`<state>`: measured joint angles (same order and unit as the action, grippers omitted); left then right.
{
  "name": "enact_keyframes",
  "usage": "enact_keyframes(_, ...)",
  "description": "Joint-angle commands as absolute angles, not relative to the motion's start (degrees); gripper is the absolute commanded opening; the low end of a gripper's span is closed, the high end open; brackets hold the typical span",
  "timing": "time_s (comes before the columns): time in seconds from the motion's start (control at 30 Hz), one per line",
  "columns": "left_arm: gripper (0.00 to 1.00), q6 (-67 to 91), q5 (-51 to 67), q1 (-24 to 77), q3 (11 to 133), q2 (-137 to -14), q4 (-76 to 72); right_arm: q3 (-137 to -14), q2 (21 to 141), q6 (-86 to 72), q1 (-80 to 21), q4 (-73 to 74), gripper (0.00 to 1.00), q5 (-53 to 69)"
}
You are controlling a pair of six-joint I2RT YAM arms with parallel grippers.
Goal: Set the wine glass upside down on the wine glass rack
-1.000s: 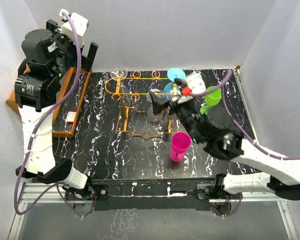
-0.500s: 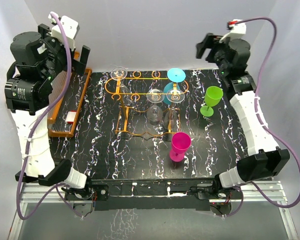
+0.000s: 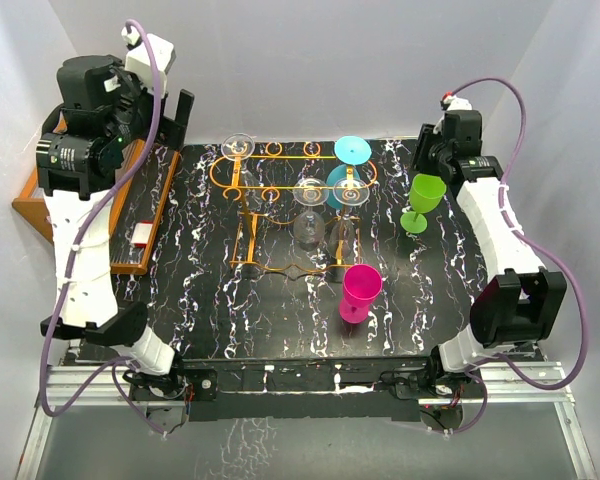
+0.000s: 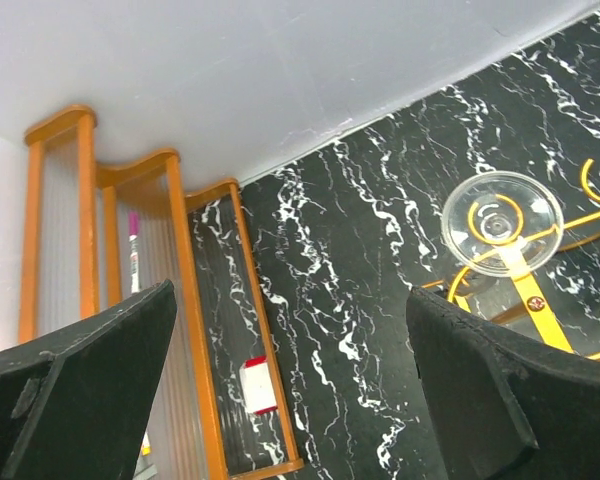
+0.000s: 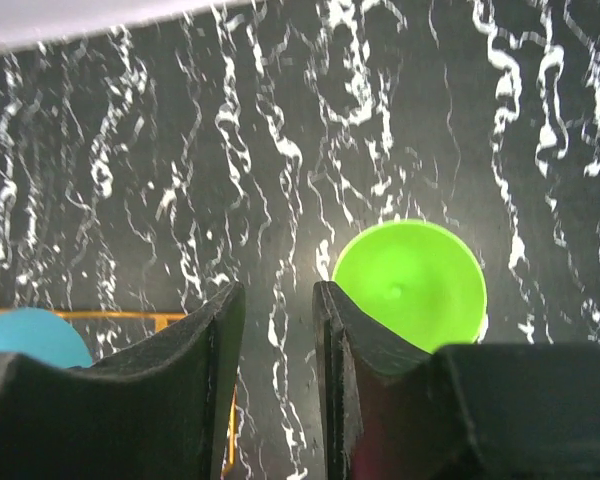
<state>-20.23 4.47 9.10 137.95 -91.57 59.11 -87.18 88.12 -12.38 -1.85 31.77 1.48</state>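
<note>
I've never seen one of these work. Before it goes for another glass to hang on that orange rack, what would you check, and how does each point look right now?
1. Right hand empty: ok, nothing sits in the narrow gap between its fingers.
2. Right hand open wide enough for a glass: not ok.
3. Green wine glass between the fingers: not ok, it sits off to one side.
4. Green wine glass upright and standing alone: ok.
5. Free rail on the wine glass rack: cannot tell for sure; a teal wine glass and three clear wine glasses hang there already.
6. Left hand out of the way: ok, open, raised near the wooden shelf.
</note>
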Motion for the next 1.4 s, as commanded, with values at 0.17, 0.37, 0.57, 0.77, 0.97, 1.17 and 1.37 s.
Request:
enact_keyframes(0.17, 0.97, -17.61, -1.26, 8.88, 139.28, -86.83, 56.31, -84.79, 89.97, -11.46, -1.67, 30.92, 0.38, 0.57)
enact_keyframes(0.37, 0.97, -17.04, -0.70, 8.87, 138.19, -86.15, 56.19, -83.88, 92.29, -11.60, -1.67, 30.60, 0.38, -0.20)
enact_keyframes(0.57, 0.97, -17.49, -1.14, 8.85, 137.32, -85.58, 56.20, -82.78, 93.07, -11.22, -1.67, 30.51, 0.38, -1.02)
enact_keyframes(0.77, 0.97, -17.80, -0.02, 8.86, 136.96, -85.28, 56.60, -82.32, 93.74, -11.07, -1.75, 30.52, 0.38, -1.45)
enact_keyframes(0.97, 0.97, -17.84, 0.35, 8.81, 136.32, -84.99, 56.86, -81.61, 94.52, -10.78, -1.76, 30.54, 0.38, -1.44)
enact_keyframes(1.17, 0.97, -18.03, 0.57, 8.86, 135.98, -84.74, 56.88, -81.21, 95.59, -10.81, -1.76, 30.67, 0.37, -0.53)
enact_keyframes(1.37, 0.97, -18.02, 0.68, 8.88, 135.80, -84.75, 57.04, -81.72, 95.39, -10.73, -1.76, 30.66, 0.08, -0.68)
